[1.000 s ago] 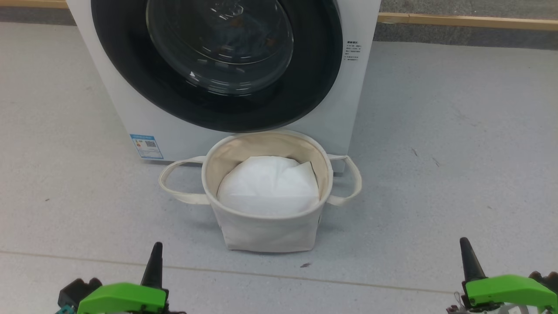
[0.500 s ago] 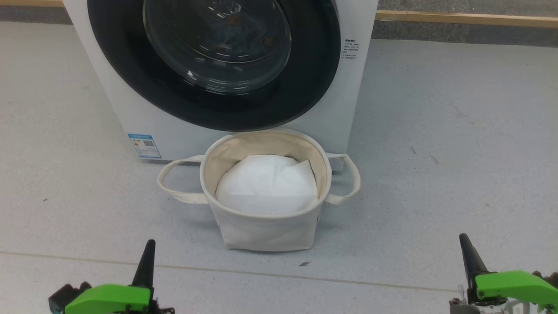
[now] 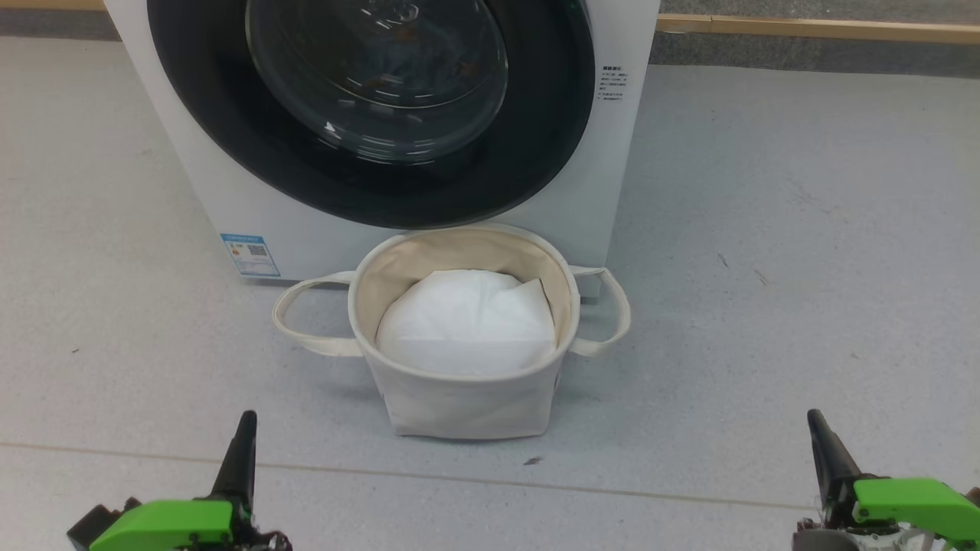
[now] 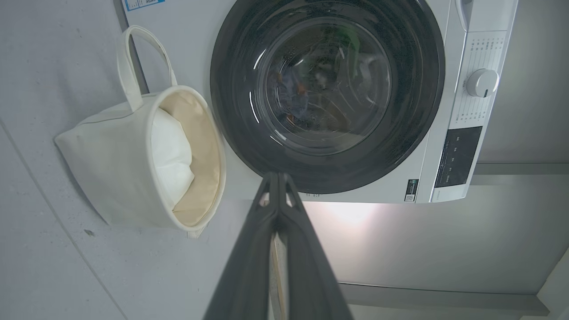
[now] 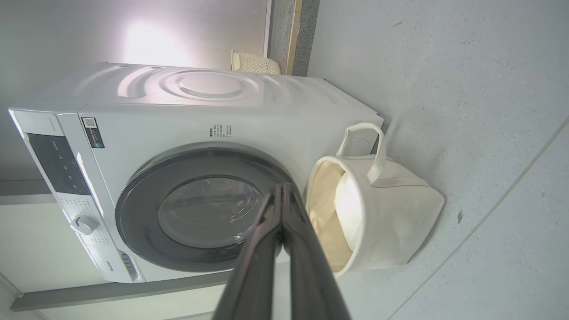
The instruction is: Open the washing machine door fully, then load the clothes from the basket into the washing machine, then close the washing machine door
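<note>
The washing machine stands on the floor with the washing machine door closed flat against its front, black rim around a glass bowl. Behind the glass I dimly see bluish fabric with orange marks, the clothes. The basket sits against the machine's front below the door, with a plain white sheet inside. My left gripper is shut and empty at the lower left, well short of the basket. My right gripper is shut and empty at the lower right. Both wrist views look along closed fingers toward the door.
Grey tiled floor spreads to both sides of the machine and basket. A wooden skirting strip runs along the wall behind. The machine's control panel and dial lie beside the door. The basket's loop handles stick out left and right.
My left gripper has drifted to the left and a little higher in the head view. The whole picture has shifted slightly, so the camera moved. Door and basket stay as they were; my right gripper has turned.
</note>
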Controlling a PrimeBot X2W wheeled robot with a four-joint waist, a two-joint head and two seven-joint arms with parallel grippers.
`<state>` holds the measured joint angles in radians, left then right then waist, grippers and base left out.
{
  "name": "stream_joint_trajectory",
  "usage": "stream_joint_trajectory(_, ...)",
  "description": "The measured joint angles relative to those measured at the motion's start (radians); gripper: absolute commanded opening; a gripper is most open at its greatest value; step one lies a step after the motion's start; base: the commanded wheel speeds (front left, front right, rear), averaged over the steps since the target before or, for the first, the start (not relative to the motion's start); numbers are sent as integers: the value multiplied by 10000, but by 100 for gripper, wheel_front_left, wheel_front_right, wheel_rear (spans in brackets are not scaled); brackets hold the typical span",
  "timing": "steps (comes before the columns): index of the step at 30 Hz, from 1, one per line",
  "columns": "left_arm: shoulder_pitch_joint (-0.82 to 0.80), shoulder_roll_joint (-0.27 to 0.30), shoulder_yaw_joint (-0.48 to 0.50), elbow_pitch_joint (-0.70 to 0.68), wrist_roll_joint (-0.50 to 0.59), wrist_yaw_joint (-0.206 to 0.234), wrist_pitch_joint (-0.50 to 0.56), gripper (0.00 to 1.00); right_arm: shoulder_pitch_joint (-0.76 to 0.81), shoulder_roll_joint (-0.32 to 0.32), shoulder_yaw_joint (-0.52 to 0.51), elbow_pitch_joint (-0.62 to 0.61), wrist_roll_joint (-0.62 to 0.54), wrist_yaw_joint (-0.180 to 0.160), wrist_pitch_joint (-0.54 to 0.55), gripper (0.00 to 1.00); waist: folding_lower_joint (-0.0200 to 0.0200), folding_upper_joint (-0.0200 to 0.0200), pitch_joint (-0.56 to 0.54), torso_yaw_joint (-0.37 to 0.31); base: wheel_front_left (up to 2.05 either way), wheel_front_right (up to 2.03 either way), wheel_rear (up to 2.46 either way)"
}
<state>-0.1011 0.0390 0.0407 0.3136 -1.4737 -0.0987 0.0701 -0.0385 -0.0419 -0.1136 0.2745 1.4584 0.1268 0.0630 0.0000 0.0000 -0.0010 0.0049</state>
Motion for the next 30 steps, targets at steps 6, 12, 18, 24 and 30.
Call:
stream_joint_trajectory(6, 56, 0, 127, -144, -593, -94, 174, 0, -143, 0, -67, 12, 662, 0, 232, 0, 0, 0, 20, -25, 0, 0, 0)
stream_joint_trajectory(12, 156, 0, 351, -238, -1185, -211, 349, 0, -208, 0, -140, 12, 1335, 0, 412, 0, 0, 0, 40, -48, 0, 0, 0)
stream_joint_trajectory(18, 162, 0, 380, -293, -1319, -249, 351, 0, -208, 0, -169, 12, 1450, 0, 414, 0, 0, 0, 41, -50, 0, 0, 0)
stream_joint_trajectory(24, 163, 0, 382, -295, -1319, -249, 351, 0, -208, 0, -174, 12, 1450, 0, 414, 0, 0, 0, 41, -50, 0, 0, 0)
stream_joint_trajectory(30, 165, 0, 382, -295, -1319, -249, 351, 0, -208, 0, -176, 12, 1450, 0, 414, 0, 0, 0, 41, -50, 0, 0, 0)
